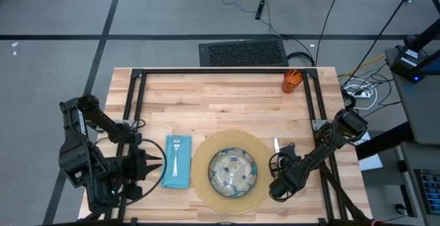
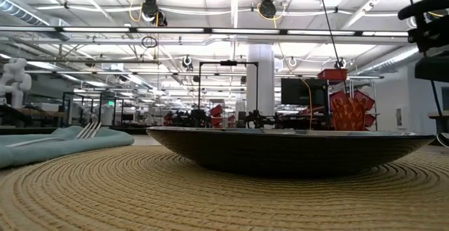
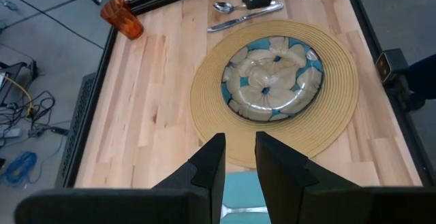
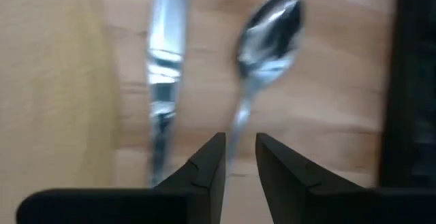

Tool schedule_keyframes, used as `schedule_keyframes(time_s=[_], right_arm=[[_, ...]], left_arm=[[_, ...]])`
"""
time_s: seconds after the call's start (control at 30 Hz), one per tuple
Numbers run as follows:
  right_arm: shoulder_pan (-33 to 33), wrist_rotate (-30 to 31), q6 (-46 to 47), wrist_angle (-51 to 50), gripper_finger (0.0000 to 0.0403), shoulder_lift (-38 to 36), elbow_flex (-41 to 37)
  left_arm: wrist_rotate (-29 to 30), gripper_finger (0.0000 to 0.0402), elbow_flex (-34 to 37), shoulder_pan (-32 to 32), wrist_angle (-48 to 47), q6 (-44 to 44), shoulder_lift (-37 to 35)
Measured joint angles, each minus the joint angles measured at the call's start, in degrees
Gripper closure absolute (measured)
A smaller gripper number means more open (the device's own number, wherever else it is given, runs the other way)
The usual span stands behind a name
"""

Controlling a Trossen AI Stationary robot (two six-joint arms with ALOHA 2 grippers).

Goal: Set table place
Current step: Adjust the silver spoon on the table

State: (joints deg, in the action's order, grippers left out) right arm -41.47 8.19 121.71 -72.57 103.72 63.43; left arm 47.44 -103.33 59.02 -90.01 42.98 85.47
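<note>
Place setting nearly complete on the desk (image 1: 227, 99): bowl (image 1: 232, 172) centred on the mat (image 1: 206, 150), fork (image 1: 177, 152) on the napkin (image 1: 177, 174) to the left, knife (image 4: 163, 67) and spoon (image 4: 262, 47) to the right. The right claw (image 4: 238, 157), fingers slightly parted and pinching nothing, hovers over the spoon handle. The left claw (image 3: 240, 157), narrowly spread, waits above the napkin. The cup (image 1: 292, 80) stands at the far right edge, apparently the next item to fetch. The cutlery lies partly hidden beneath the right arm from above.

Woven mat (image 3: 337, 94), glossy metal spoon (image 4: 269, 30)
</note>
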Motion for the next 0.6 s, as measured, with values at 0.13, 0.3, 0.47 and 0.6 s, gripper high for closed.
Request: schedule_keyframes(time_s=[0.13, 0.3, 0.47, 0.6], right_arm=[[0.08, -1.18, 0.34, -2.94, 0.0329, -0.06, -0.28], [0.74, -1.92, 1.06, -0.14, 0.0329, -0.11, -2.88], [1.05, -2.14, 1.95, 5.22, 0.0329, -0.26, -5.69], [1.53, -2.0, 1.92, 8.7, 0.0329, -0.33, -7.69]], left_arm=[[0.0, 0.0336, 0.0, 0.0, 0.01, 0.13, 0.0], [0.07, 0.0336, 0.0, 0.0, 0.0, 0.18, 0.0], [0.2, 0.0336, 0.0, 0.0, 0.01, 0.25, 0.0], [0.24, 0.0336, 0.0, 0.0, 0.0, 0.26, 0.0]])
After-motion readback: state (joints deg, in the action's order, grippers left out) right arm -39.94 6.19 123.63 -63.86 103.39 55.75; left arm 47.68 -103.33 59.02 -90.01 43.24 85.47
